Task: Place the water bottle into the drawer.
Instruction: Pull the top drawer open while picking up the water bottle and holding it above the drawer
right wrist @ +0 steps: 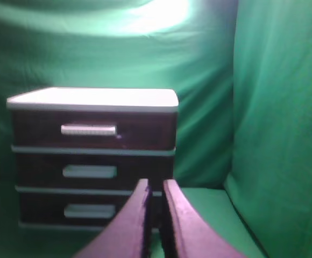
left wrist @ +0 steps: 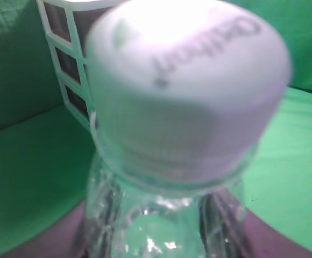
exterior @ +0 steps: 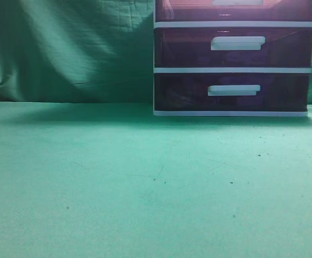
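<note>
My left gripper (left wrist: 161,239) is shut on the water bottle (left wrist: 188,91), a clear plastic bottle with a white cap that fills the left wrist view; a dark finger shows on each side of its neck. The drawer (right wrist: 140,131), the topmost of three dark red-purple drawers with white bar handles, looks closed in the right wrist view. Only its lower edge shows at the top of the exterior view (exterior: 188,11). My right gripper (right wrist: 155,188) is shut and empty, in the air in front of the unit's right part. Neither gripper shows in the exterior view.
The white-framed drawer unit (exterior: 231,70) stands at the back right of the green-clothed table (exterior: 118,183). It also shows behind the bottle in the left wrist view (left wrist: 64,59). A green curtain (right wrist: 274,107) hangs behind and to the right.
</note>
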Tool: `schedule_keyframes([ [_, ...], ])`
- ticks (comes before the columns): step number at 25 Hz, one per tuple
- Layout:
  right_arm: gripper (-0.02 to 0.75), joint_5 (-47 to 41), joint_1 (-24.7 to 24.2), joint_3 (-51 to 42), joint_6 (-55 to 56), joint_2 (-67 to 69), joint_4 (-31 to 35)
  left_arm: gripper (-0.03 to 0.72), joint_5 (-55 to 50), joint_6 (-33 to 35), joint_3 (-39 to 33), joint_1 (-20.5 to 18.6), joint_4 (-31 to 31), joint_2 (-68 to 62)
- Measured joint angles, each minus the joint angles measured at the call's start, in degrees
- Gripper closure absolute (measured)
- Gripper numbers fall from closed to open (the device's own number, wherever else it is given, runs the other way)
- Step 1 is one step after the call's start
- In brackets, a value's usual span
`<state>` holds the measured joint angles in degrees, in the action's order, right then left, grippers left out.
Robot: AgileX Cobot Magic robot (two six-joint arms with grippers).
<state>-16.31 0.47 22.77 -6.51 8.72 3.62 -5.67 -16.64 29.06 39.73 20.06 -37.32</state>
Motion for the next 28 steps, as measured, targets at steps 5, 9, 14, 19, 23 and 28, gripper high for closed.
schedule_keyframes([
  [5, 0.689, -10.7, 0.0, 9.2, -8.3, 10.5, -0.2, 0.403, -0.4, 0.0, 0.0, 0.0, 0.0, 0.0],
  [9, 0.689, -11.2, 0.0, 11.7, -9.2, 17.0, -0.2, 0.403, -0.4, 0.0, 0.0, 0.0, 0.0, 0.0],
  [14, 0.689, -3.4, 2.1, 11.9, -11.3, 23.4, -0.2, 0.403, -0.6, 0.0, 0.0, 0.0, -0.2, 0.0],
  [19, 0.689, -3.0, 7.5, 13.9, -33.2, 29.1, -0.2, 0.403, -2.1, 0.0, -0.1, 0.0, -0.2, 0.0],
  [23, 0.689, -2.3, 9.2, 17.4, -46.6, 34.8, -0.4, 0.403, -3.6, -0.1, -0.1, 0.0, -0.2, 0.0],
  [28, 0.689, 6.4, 9.3, 22.4, -56.3, 45.7, -4.2, 0.403, -3.9, -0.1, -0.1, 0.0, -0.2, 0.0],
])
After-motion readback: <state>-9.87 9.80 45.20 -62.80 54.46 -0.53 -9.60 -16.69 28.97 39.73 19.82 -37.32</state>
